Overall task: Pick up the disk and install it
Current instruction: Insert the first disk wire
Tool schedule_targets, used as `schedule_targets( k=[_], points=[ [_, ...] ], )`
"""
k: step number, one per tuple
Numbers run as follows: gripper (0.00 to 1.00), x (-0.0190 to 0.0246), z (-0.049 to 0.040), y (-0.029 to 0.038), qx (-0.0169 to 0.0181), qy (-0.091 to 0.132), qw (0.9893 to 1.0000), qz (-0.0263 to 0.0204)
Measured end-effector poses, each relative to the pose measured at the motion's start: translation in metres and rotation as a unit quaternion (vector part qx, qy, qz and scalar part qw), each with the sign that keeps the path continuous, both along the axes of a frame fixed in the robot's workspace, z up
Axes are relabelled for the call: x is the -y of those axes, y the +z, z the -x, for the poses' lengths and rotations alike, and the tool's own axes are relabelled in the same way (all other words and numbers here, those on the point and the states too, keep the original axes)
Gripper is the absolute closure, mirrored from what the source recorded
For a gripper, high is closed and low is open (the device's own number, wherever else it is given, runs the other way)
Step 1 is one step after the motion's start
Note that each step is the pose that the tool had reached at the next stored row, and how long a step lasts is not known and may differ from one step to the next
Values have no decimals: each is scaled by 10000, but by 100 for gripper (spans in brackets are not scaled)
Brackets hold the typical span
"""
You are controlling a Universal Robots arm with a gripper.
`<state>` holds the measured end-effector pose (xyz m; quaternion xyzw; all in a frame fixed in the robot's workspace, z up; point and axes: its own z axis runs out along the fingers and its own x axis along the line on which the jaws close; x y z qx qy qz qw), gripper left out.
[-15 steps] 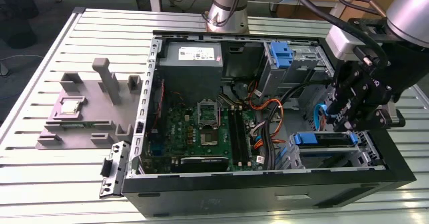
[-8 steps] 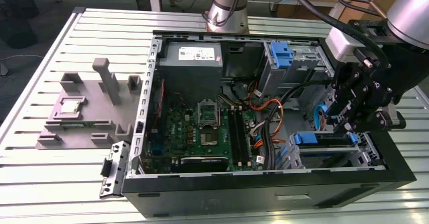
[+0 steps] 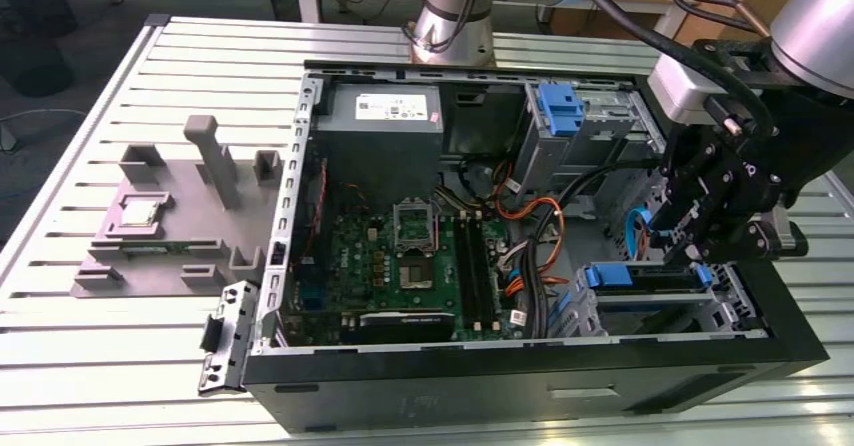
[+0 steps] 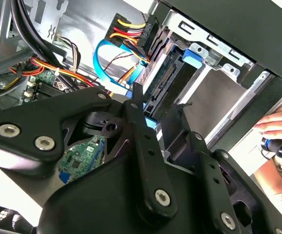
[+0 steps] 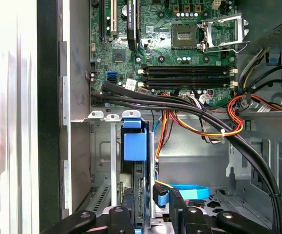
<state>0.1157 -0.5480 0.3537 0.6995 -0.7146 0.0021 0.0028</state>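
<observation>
Item: the disk (image 3: 641, 278), silver drive in a bright blue bracket. Location: on edge in the metal drive cage (image 3: 731, 304), at the corner of the computer case (image 3: 534, 391) that lies nearest the camera on the exterior view's right. In the first wrist view the disk (image 5: 134, 142) sits well down in its slot with the blue tab uppermost. By appearance it is seated or nearly so, since the cage only takes it edgewise along its rails. In the second wrist view its connector edge (image 4: 166, 80) faces the case interior, presumably to meet the cabling there. Handling: the gripper (image 3: 687, 256) hangs directly over the disk's upper edge, in line with the slot. Whether its grasp is closed on the disk or released cannot be told, and this holds for both wrist views ( (image 5: 148, 207), (image 4: 160, 105)). Surroundings: the case lies on its side with the panel off, giving access from above, on a slatted metal table (image 3: 80, 351). The cable bundle (image 5: 204, 113) runs between motherboard (image 5: 179, 53) and cage, clear of the slot. A grey fixture (image 3: 160, 261) beside the case carries a processor chip (image 3: 144, 211). A person's hand (image 4: 277, 124) rests near the table edge, probably supervising.
</observation>
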Motion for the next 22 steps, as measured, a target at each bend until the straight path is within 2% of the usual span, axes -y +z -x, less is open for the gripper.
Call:
schedule_targets(
  k=[1,2,3,4,5,7,16,22],
  points=[
    [59,0,0,0,0,0,10000,0],
    [65,0,0,0,0,0,10000,0],
    [65,0,0,0,0,0,10000,0],
    [71,0,0,0,0,0,10000,0],
    [71,0,0,0,0,0,10000,0],
    [83,0,0,0,0,0,10000,0],
    [84,2,0,-2,0,0,10000,0],
    [84,80,0,-38,3,19,10000,-22]
  ],
)
